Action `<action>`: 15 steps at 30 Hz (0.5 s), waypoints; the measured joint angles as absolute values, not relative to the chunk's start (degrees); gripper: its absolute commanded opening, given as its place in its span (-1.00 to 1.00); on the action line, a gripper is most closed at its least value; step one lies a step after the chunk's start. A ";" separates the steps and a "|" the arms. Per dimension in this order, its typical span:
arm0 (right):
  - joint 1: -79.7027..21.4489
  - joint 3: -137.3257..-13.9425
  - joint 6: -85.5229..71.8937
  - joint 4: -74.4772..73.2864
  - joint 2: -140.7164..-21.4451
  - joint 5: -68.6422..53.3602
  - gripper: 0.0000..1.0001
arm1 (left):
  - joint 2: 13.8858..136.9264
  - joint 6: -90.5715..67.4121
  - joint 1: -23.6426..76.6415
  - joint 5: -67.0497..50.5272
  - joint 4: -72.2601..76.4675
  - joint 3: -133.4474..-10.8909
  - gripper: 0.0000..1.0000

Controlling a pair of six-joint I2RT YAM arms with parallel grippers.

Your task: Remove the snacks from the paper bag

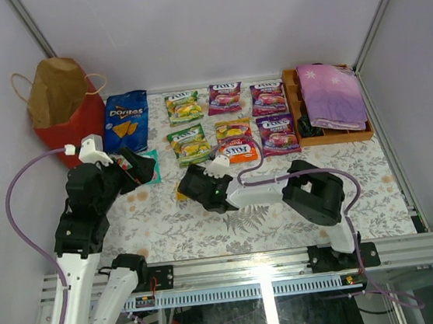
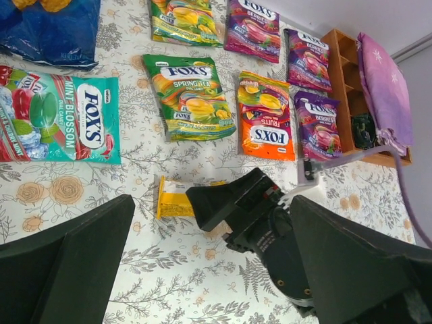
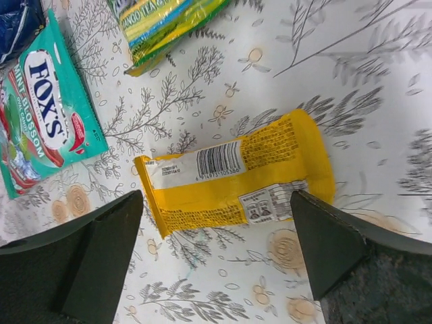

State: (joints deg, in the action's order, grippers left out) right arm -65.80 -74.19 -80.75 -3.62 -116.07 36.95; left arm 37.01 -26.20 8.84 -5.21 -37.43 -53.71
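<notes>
Poised over the bar (image 3: 236, 179) with right gripper (image 1: 194, 188) spread wide, nothing held. Just left, left gripper (image 1: 140, 167) likewise wide and empty. Risk: closing too low, snagging tablecloth (image 1: 169, 230) or skidding the slick bar away. Beyond, pouches (image 1: 187, 107) in rows; bag (image 1: 61, 101) far left.

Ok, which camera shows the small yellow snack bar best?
Right wrist: the small yellow snack bar lies whole, barcode up, inside the open right pincer. Left wrist shows one end, that pincer covering the rest; the top view nearly hides it.
</notes>
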 measured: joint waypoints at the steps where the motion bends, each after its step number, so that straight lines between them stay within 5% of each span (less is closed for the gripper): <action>1: -65.80 -73.89 -79.77 -4.38 -115.20 37.54 0.99 | 37.10 -25.93 8.82 -5.37 -37.43 -53.71 0.99; 8: -65.78 -70.39 -64.71 -3.99 -99.02 41.41 0.98 | 37.91 -22.81 8.82 -7.29 -37.34 -52.86 1.00; 15: -65.80 -51.62 -43.57 2.96 -69.58 39.51 0.99 | 34.41 -21.10 8.84 -5.52 -37.12 -52.07 0.99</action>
State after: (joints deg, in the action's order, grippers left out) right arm -65.80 -51.62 -43.57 2.96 -69.58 39.51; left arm 34.41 -21.10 8.84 -5.52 -37.12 -52.07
